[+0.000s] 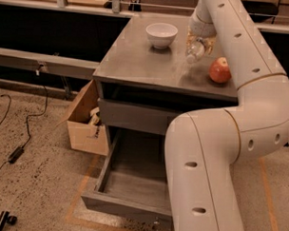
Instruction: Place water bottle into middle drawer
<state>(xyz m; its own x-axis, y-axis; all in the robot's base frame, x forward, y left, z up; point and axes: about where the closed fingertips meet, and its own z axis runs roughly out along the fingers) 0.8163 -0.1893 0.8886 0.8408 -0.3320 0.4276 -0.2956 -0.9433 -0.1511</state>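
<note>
The water bottle [194, 52], clear with a white cap, hangs tilted just above the grey cabinet top [136, 65], cap pointing down and left. My gripper [199, 42] reaches down from the white arm and is shut on the bottle's body; the fingers show below the wrist. The bottle is between the white bowl and the red apple. The middle drawer [115, 157] is pulled out low at the cabinet's front, with its flat grey floor showing. My arm's lower link covers the drawer's right part.
A white bowl [161, 34] stands at the back of the cabinet top. A red apple [220, 70] lies to the right of the bottle. A closed drawer panel [135, 118] sits above the open drawer. A cardboard box [85, 122] and cables [19, 146] are on the floor to the left.
</note>
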